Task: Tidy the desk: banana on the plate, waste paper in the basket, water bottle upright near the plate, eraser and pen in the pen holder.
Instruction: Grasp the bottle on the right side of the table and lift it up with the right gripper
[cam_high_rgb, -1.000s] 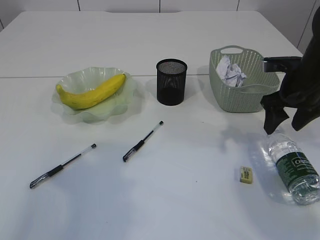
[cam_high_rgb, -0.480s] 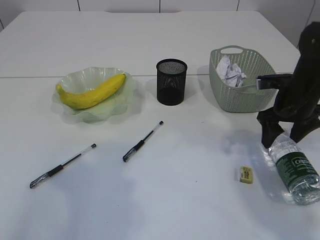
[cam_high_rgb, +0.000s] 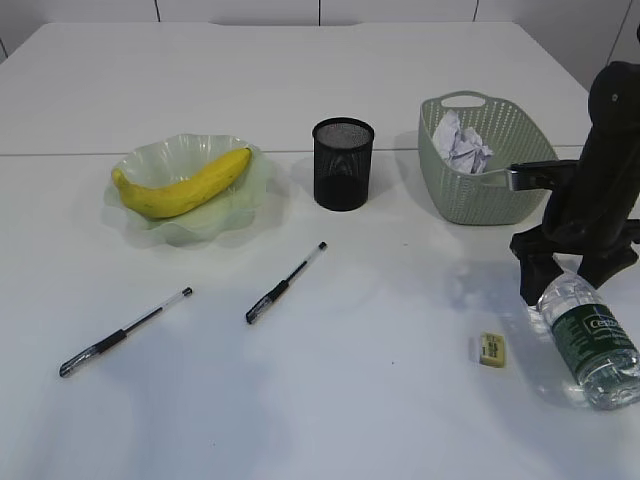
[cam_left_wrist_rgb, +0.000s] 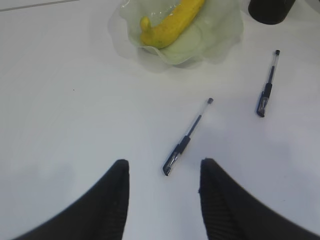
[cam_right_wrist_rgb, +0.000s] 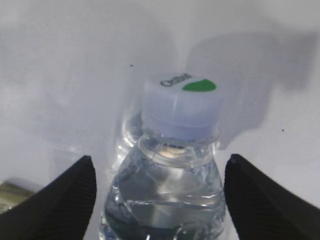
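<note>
The water bottle (cam_high_rgb: 588, 337) lies flat, cap toward the basket (cam_high_rgb: 484, 195).

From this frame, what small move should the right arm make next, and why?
Probably close the right gripper on the water bottle, just below its cap. The bottle lies on its side on the table, and the open fingers already flank its neck without touching.

The right tool (cam_high_rgb: 558, 283) has dropped, straddling the lying water bottle's (cam_high_rgb: 590, 340) cap end.
</note>
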